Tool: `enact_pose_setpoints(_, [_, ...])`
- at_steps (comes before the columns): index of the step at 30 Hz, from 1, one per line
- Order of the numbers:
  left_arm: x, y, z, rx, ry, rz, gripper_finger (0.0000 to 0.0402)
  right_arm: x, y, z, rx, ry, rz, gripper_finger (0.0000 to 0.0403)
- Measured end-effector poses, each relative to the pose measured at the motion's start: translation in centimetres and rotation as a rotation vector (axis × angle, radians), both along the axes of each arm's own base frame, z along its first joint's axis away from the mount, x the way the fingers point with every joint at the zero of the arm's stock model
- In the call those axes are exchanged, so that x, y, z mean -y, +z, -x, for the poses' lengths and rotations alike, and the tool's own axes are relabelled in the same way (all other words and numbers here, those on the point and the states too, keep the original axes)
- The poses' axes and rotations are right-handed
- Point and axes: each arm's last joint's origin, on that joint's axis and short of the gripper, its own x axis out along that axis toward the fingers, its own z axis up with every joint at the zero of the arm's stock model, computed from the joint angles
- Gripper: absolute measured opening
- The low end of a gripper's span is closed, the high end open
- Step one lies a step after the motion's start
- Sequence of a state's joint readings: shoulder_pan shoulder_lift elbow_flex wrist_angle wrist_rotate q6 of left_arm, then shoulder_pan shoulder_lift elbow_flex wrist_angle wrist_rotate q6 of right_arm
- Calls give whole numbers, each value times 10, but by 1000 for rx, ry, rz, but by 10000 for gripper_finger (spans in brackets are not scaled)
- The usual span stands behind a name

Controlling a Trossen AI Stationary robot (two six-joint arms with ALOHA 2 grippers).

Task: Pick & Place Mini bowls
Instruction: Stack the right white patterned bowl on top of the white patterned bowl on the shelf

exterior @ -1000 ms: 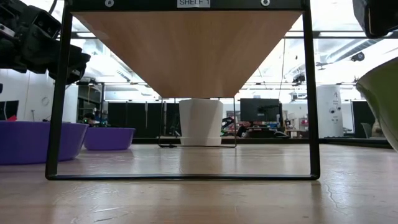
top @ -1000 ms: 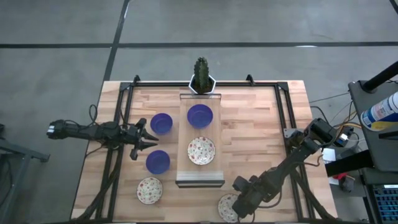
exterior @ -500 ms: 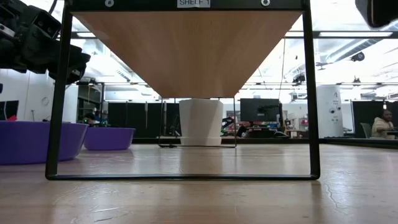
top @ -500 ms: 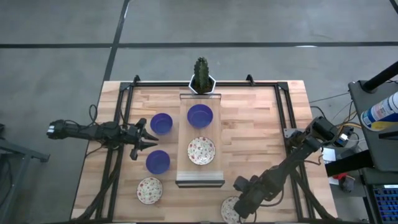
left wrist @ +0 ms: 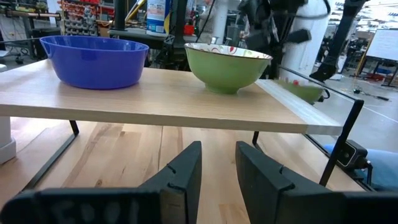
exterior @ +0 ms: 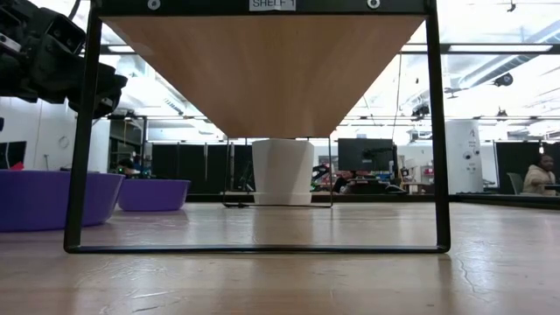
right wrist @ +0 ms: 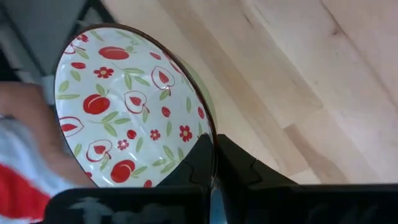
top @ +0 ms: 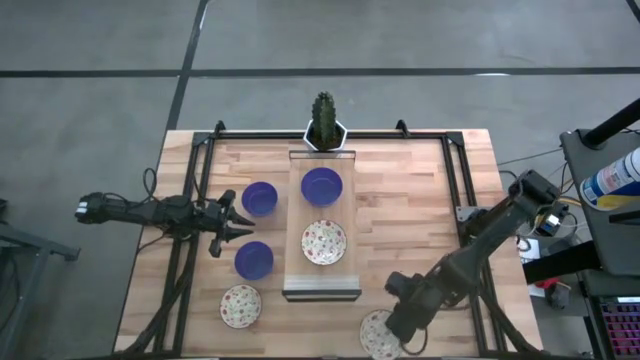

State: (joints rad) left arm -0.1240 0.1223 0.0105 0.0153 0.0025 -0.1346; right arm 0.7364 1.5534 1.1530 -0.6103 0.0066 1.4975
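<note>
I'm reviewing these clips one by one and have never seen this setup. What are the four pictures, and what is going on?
Two dark robot arms work at a wooden table. One camera looks down from above, one sits at table height, and one rides on each wrist. A small shelf stands mid-table, with a blue bowl and a speckled bowl on it. Two more blue bowls and another speckled one sit to its left. The right end effector is pinching the rim of a third speckled bowl at the table's near edge. The left end effector is open, between the two blue bowls.
</note>
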Motion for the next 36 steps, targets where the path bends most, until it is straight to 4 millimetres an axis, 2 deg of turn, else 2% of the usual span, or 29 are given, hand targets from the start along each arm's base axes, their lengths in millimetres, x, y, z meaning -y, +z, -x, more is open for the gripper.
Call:
enact_pose_setpoints(11, [0,0,0,0,0,0,103,56,61,20,49,-114,-26,8])
enact_pose_setpoints(16, [0,0,0,0,0,0,103,77,94,21,161,-133,-18,8])
enact_pose_setpoints(20, [0,0,0,0,0,0,103,98,118,20,187,-170,35,8])
enact_pose_setpoints(27, [0,0,0,0,0,0,103,127,151,3,190,-216,114,8])
enact_pose_setpoints(36, [0,0,0,0,-1,0,103,159,177,-28,127,-242,168,8])
